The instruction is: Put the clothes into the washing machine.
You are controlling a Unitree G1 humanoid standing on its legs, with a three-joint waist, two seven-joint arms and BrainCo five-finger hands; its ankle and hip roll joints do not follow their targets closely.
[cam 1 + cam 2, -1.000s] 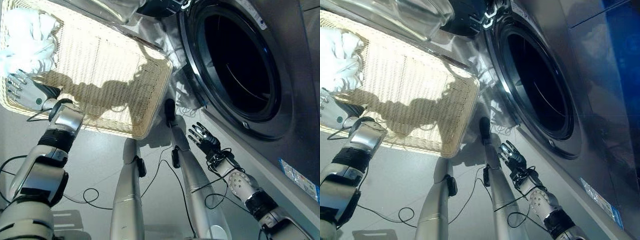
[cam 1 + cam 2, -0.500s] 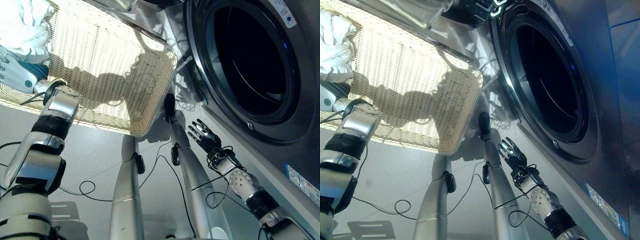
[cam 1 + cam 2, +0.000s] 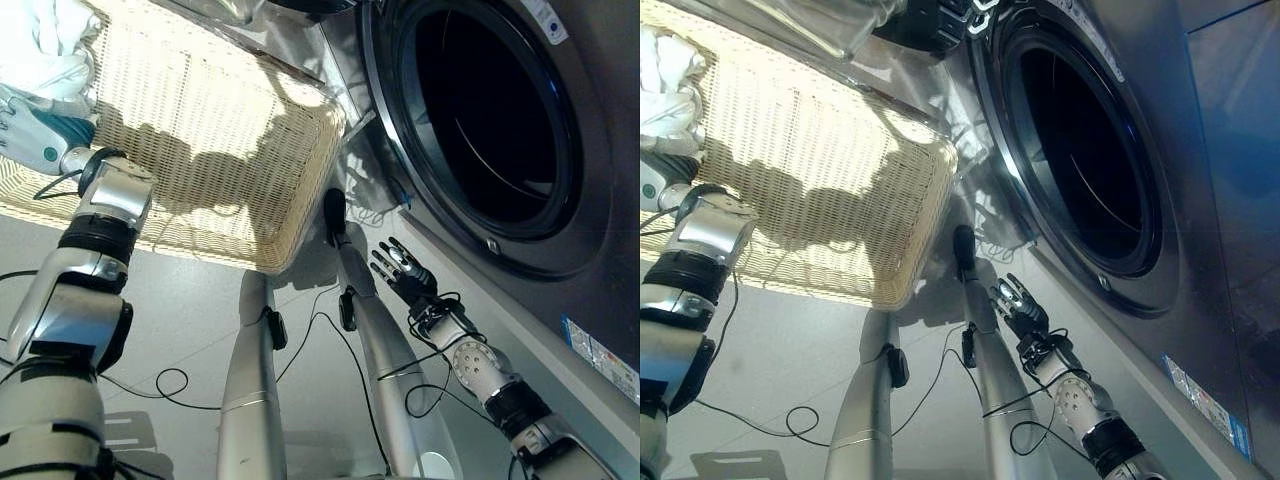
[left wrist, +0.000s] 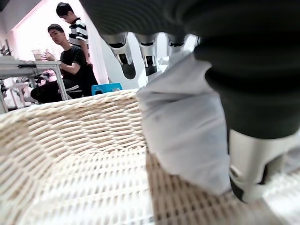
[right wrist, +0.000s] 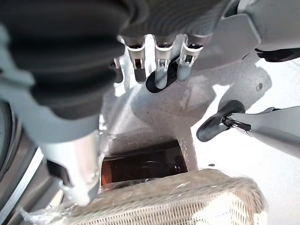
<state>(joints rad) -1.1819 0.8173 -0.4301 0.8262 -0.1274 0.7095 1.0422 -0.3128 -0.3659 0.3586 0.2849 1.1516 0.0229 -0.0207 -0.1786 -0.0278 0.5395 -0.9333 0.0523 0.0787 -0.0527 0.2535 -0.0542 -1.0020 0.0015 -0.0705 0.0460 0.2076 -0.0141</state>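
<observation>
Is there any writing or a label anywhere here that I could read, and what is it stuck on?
None can be read.
Sticker low on the washing machine front: print too small and blurred.
Round mark beside the machine's drum opening: too small to make out.
The wicker basket, the white clothes at the left hand and the open right hand bear no writing.
</observation>
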